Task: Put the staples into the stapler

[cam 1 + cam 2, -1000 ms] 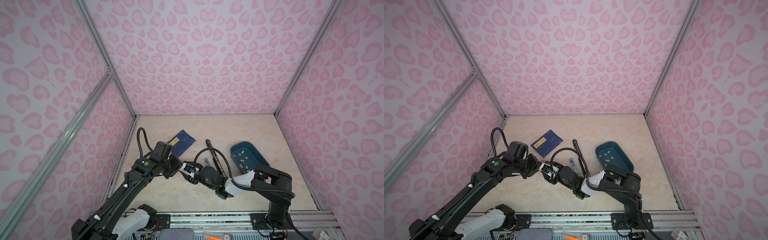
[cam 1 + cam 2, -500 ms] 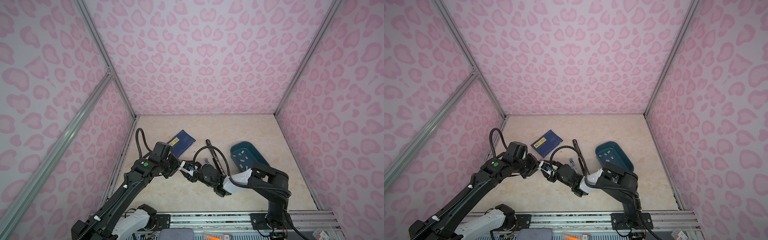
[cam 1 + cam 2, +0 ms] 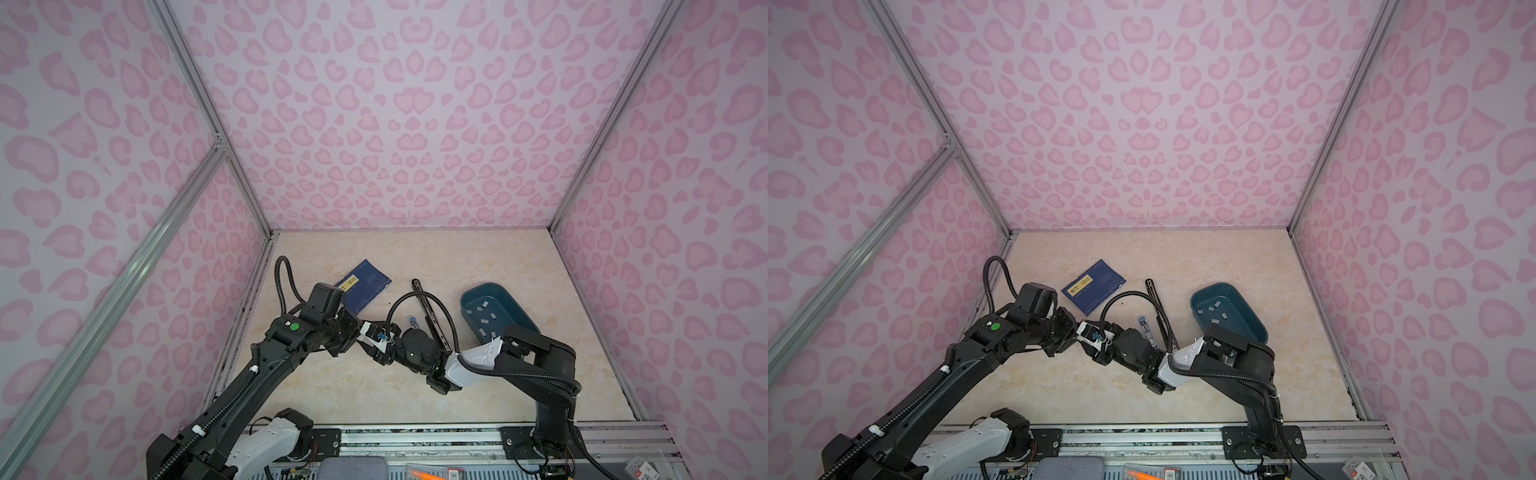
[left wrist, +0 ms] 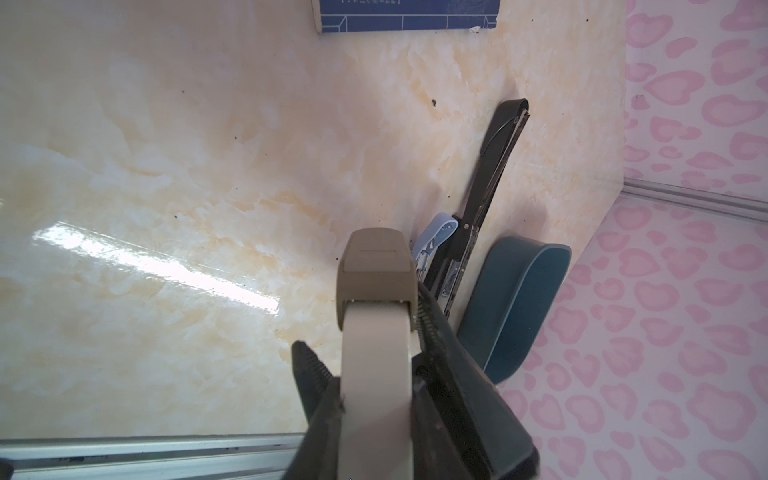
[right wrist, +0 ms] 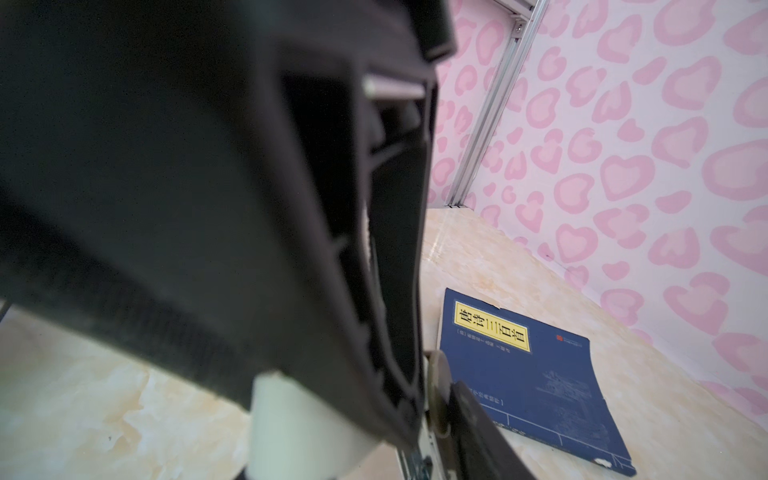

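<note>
A white stapler (image 4: 374, 374) with a tan front end is held above the table, and my left gripper (image 3: 365, 332) is shut on its body, serrated fingers (image 4: 311, 374) on both sides. My right gripper (image 3: 380, 353) meets it from the right. One of its fingers (image 5: 473, 428) presses the tan end (image 5: 436, 386); the other finger is hidden. The left gripper's black body fills most of the right wrist view. The staples (image 3: 486, 318) lie as several small grey strips in a teal tray (image 3: 519, 316) at the right, also in a top view (image 3: 1214, 311).
A long black stapler (image 3: 428, 311) and a small light-blue tool (image 3: 411, 321) lie on the table between the grippers and the tray. A blue book (image 3: 365, 286) lies behind the left arm. Pink walls close in the table on three sides.
My right arm has edged left toward the held stapler and its jaws have narrowed on the tan end. The left gripper has kept its grip and hardly moved.
</note>
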{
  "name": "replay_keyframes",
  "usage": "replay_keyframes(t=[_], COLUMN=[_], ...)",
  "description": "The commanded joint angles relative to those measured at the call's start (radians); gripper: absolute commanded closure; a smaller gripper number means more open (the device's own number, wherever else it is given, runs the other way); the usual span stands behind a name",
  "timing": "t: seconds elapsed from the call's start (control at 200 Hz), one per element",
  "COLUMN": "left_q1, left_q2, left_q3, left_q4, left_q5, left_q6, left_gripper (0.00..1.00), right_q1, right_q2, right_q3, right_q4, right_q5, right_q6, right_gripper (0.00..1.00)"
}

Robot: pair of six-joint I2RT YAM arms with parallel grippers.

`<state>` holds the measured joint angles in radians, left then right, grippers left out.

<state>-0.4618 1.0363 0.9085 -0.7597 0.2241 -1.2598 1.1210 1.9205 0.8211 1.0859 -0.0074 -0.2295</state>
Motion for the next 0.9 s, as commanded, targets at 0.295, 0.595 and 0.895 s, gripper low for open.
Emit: replay_keyframes(t=[0.295, 0.595, 0.895], left_q1=[0.006, 0.013, 0.015], left_q2=[-0.026, 0.012, 0.018], left_q3=[-0.025, -0.023, -0.021], left_q4=[0.003, 0.012, 0.017], left_q5=[0.070, 0.090, 0.110], left_q6=[-0.011, 0.002, 0.003], left_gripper=[0.97, 0.97, 0.97], right_q1=[0.002, 0.021, 0.057], right_q2=[0.038, 0.026, 0.074], right_q3=[-0.045, -0.062, 0.002], right_q4=[0.162, 0.169, 0.125], right_q5=[0.165, 0.163, 0.204], right_q6=[-0.039, -0.064, -0.100], right_gripper=[0.42, 0.43, 0.62])
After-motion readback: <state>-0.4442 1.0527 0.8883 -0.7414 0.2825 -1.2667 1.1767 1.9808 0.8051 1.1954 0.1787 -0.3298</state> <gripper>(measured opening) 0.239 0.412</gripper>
